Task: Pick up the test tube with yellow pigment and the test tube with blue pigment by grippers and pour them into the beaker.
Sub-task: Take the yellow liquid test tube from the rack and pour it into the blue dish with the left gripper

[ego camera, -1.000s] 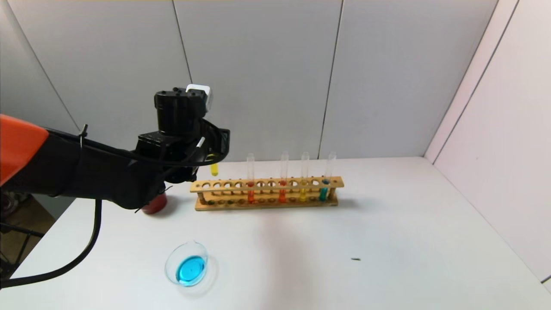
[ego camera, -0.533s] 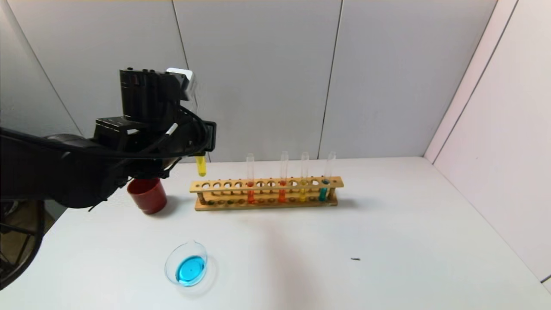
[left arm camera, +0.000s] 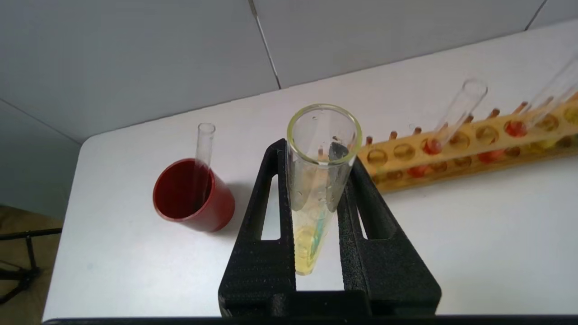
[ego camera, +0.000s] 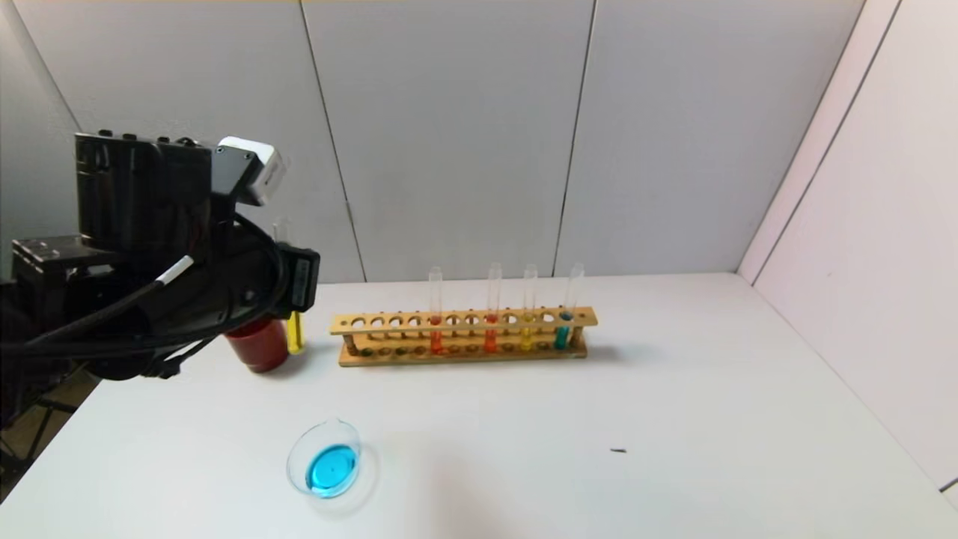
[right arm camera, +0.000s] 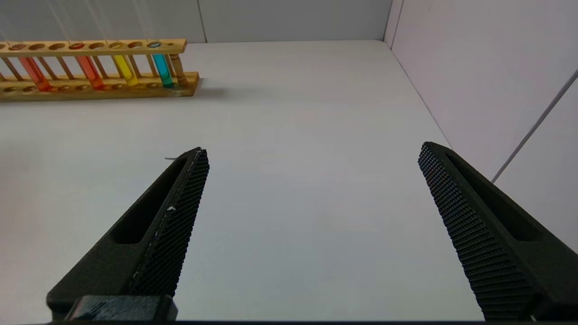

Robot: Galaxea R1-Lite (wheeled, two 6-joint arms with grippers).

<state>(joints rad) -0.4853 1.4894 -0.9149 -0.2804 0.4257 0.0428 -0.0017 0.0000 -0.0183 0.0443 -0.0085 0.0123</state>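
Clamped tight on the test tube with yellow pigment, my left gripper holds it upright between both fingers, its open mouth rising above my fingertips and a little pale yellow liquid pooled in its rounded base down between my pads. From the head view my bulky black arm hides most of that tube; only its yellow lower end shows below my wrist, and whether it touches the table I cannot tell. Just beside my jaws stands one dark-red cup, partly hidden behind my arm from above, with one empty-looking clear tube leaning inside it. On the other side of my jaws runs one wooden rack holding four tubes: two orange-red, one yellow, and one teal-blue at the far end from me; in my wrist view the rack is cut off at the edge. One beaker, low and clear with a tiny lip, sits well apart from my jaws on the near part of the table, a bright cyan-blue pool already in it. The test tube with blue pigment is the teal-blue one in the rack. My right gripper hangs over bare table with its two fingers spread wide and nothing between them, the rack far off from it; it is out of the head view.
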